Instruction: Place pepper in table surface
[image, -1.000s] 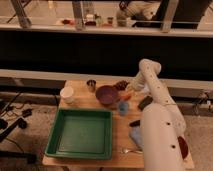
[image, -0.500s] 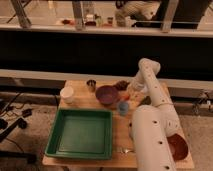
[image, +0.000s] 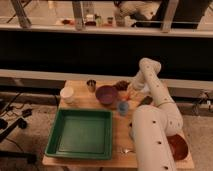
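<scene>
- Four vessels stand near the gripper (image: 130, 92): round maroon bowl (image: 106, 94), small blue cup (image: 123, 107), metal cup (image: 91, 85), white cup (image: 67, 94).
- Gripper hangs over the far side of the grainy tan table (image: 78, 86), just right of the bowl, its fingers closed on the slender orange-red pepper (image: 127, 96).
- Dark lumpy cluster (image: 121, 85) lies behind.
- Green rectangular tray (image: 80, 134) sits nearer.

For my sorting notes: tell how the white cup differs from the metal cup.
The white cup is wider and pale; the metal cup is smaller and dark grey. The white cup stands nearer the green tray, the metal cup farther back. Both stand upright. The gripper, shut, hangs beside the bowl.
</scene>
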